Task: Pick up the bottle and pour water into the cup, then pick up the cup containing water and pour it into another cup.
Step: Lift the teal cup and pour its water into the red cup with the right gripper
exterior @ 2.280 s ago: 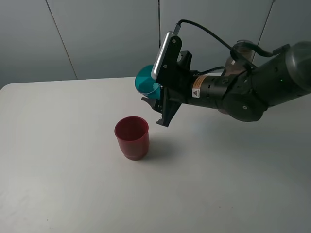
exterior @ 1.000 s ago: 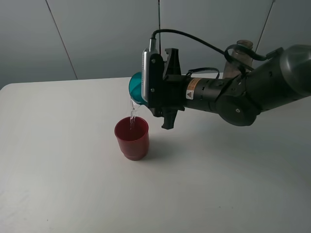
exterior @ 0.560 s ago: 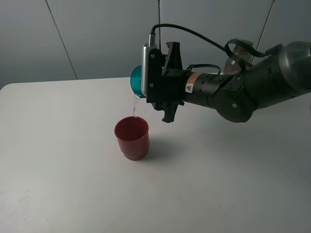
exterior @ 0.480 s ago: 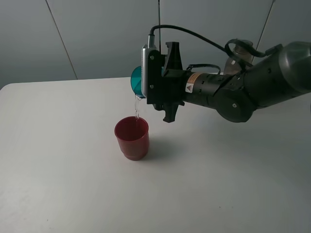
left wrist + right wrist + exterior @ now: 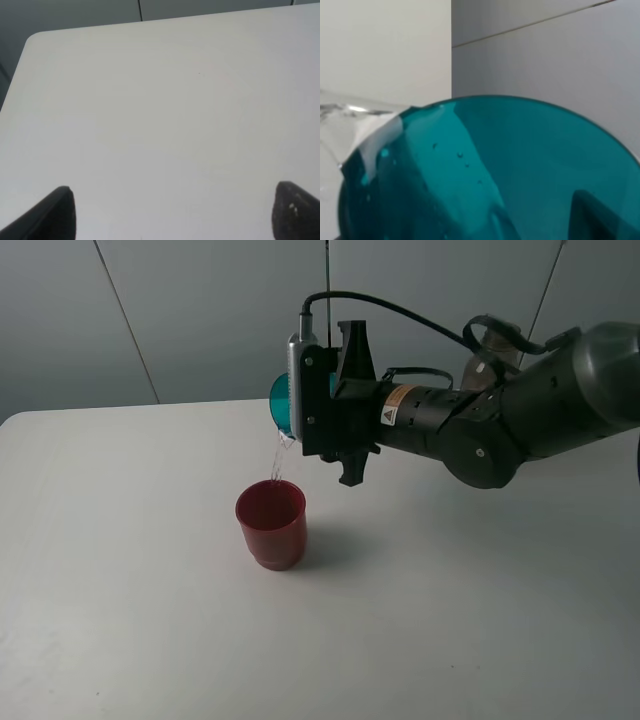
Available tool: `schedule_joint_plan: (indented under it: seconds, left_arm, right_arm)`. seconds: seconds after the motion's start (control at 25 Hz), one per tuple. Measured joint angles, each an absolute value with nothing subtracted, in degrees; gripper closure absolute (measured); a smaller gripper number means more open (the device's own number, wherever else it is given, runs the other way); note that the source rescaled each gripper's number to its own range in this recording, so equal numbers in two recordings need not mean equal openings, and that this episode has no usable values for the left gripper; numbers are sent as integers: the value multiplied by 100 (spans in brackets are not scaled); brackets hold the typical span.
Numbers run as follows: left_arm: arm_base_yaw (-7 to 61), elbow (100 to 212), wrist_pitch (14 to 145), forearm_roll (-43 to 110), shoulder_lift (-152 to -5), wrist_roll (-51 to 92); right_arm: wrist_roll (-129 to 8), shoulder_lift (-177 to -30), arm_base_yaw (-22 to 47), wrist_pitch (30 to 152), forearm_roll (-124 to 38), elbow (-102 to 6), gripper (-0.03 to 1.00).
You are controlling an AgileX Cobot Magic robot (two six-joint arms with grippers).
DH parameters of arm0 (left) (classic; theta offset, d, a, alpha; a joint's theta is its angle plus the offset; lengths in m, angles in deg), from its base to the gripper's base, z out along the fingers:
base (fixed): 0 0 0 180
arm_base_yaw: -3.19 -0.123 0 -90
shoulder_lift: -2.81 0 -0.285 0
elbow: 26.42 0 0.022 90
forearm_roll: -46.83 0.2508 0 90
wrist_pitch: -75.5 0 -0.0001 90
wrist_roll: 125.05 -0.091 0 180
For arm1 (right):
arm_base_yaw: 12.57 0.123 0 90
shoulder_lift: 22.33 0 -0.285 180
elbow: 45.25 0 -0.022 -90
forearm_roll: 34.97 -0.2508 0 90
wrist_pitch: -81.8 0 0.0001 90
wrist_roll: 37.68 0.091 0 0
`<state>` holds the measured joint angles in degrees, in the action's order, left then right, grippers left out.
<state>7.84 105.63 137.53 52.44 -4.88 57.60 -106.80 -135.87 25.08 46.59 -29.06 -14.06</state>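
Clamped on the small teal translucent plastic tumbler [image 5: 281, 405], my right gripper [image 5: 303, 423] holds it tipped on its side above the wide dark red plastic cup [image 5: 271, 523], which stands near the middle of the white table [image 5: 120, 590]. A thin thread of water [image 5: 277, 460] falls from the tumbler's lip into the red cup. I judge pour 1 of 2, bottle to tumbler, finished, and pour 2 close to its end, since the right wrist view shows only droplets on the teal wall. What I take for the smoky grey-brown bottle [image 5: 487, 366] sits far right, mostly hidden behind my arm. My left gripper [image 5: 170, 215] hangs released over bare table. Draining the tumbler remains.
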Motion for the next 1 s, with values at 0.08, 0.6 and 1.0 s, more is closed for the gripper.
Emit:
schedule_joint_plan:
  seconds: [0.08,0.6,1.0]
  left_arm:
    - [784,10563,13753,5244,-488,5760]
    - [784,10563,13753,5244,-488,5736]
    - [784,10563,13753,5244,-488,5736]
  right_arm:
    - [-10784,-13587,2508,4659,-2969,-1406,86]
    - [-11388,-13587,2521,4659,-3138,-1406,86]
    - [-11836,-13587,2560,4659,-3155,-1406,86]
